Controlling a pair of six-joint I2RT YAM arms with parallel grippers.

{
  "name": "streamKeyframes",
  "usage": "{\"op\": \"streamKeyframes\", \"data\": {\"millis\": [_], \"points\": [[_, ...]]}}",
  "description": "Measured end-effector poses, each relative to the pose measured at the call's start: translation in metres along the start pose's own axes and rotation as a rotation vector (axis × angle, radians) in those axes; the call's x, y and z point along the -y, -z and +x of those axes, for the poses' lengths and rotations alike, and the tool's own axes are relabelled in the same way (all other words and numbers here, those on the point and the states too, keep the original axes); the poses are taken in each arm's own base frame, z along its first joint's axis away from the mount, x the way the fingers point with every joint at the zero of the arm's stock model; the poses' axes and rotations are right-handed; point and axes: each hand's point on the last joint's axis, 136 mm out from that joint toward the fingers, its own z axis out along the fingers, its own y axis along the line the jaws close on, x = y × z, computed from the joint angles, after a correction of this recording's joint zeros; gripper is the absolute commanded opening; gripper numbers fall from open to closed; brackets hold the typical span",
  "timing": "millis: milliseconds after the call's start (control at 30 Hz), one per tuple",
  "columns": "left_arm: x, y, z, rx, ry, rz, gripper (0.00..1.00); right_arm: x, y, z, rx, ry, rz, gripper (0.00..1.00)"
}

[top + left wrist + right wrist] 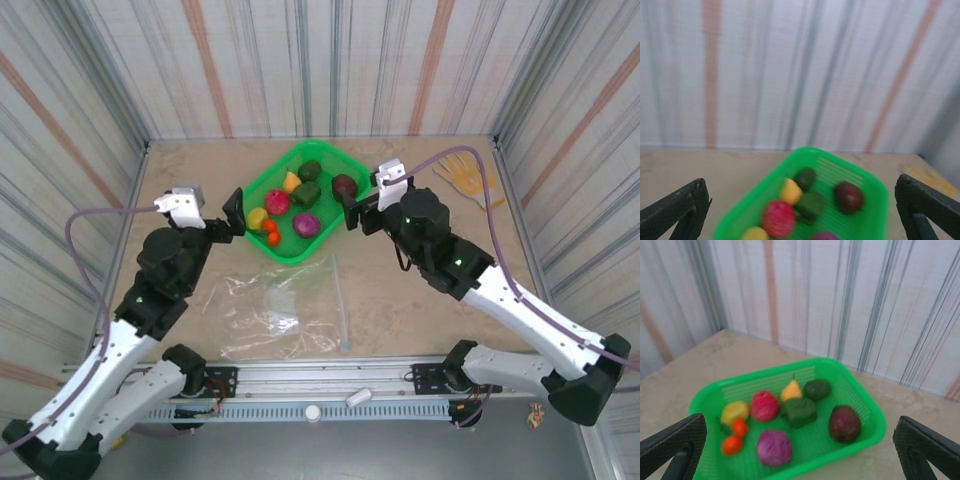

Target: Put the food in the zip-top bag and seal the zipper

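The food lies in a green mesh tray [330, 158]: a maroon piece [844, 423], a purple one [774, 447], a pink-red apple [764, 405], a yellow pear [791, 390], dark green pieces [799, 411] and two small tomatoes [739, 427]. The clear zip-top bag [280, 305] lies flat and empty on the table in front of the tray, its pale zipper [340, 295] running along its right edge. My left gripper [232, 218] hovers open at the tray's left side. At the tray's right side, my right gripper [355, 212] is open too. Both hold nothing.
A yellow work glove [465, 175] lies at the back right of the table. Striped walls close in the table [420, 300] on three sides. A rail with the arm bases runs along the near edge.
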Motion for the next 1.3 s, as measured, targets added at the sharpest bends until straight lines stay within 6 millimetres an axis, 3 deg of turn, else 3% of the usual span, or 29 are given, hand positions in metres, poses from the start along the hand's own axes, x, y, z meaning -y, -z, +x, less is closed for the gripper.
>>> {"op": "streamKeyframes", "data": {"millis": [100, 200, 267, 367, 467, 633, 800, 967, 1300], "points": [[0.03, 0.016, -0.014, -0.128, 0.032, 0.114, 0.99, 0.012, 0.018, -0.001, -0.078, -0.042, 0.007, 0.99], [0.043, 0.035, -0.017, -0.232, 0.06, 0.189, 0.99, 0.042, 0.04, 0.027, -0.111, -0.139, 0.038, 0.96], [0.042, 0.046, 0.003, -0.322, 0.089, 0.209, 0.99, 0.062, 0.051, 0.059, -0.169, -0.21, 0.068, 0.94], [0.039, 0.059, 0.037, -0.448, 0.117, 0.232, 0.99, 0.073, 0.049, 0.081, -0.249, -0.284, 0.104, 0.99], [0.042, 0.064, 0.078, -0.582, 0.132, 0.261, 0.99, 0.06, 0.034, 0.108, -0.317, -0.328, 0.056, 0.97], [0.039, 0.075, 0.161, -0.827, 0.179, 0.262, 0.97, 0.028, 0.018, 0.192, -0.548, -0.417, -0.059, 0.61], [0.053, 0.087, 0.212, -1.009, 0.175, 0.297, 0.9, -0.005, -0.007, 0.25, -0.747, -0.613, -0.218, 0.48], [0.059, 0.084, 0.233, -1.077, 0.176, 0.295, 0.86, -0.037, -0.023, 0.268, -0.843, -0.704, -0.35, 0.39], [0.06, 0.081, 0.239, -1.097, 0.173, 0.288, 0.84, -0.052, -0.052, 0.299, -0.927, -0.787, -0.381, 0.31]]}}
